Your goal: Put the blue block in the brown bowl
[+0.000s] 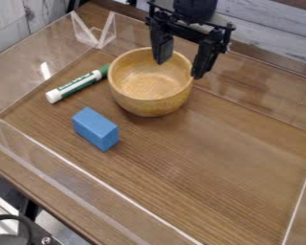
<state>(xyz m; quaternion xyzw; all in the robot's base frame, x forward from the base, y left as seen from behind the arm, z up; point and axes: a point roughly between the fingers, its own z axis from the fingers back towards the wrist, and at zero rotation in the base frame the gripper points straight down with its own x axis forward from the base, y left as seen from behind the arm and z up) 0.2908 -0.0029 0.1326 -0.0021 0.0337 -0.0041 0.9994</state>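
The blue block lies on the wooden table, at the front left of the brown bowl and a short gap away from it. The bowl holds nothing that I can see. My gripper hangs above the bowl's right rim, pointing down. Its two dark fingers stand apart, open, with nothing between them. One finger is over the bowl's inside, the other just past the right rim.
A white-and-green marker pen lies left of the bowl. Clear acrylic walls ring the table, and a clear stand sits at the back left. A bare stretch of wood spreads right of the block.
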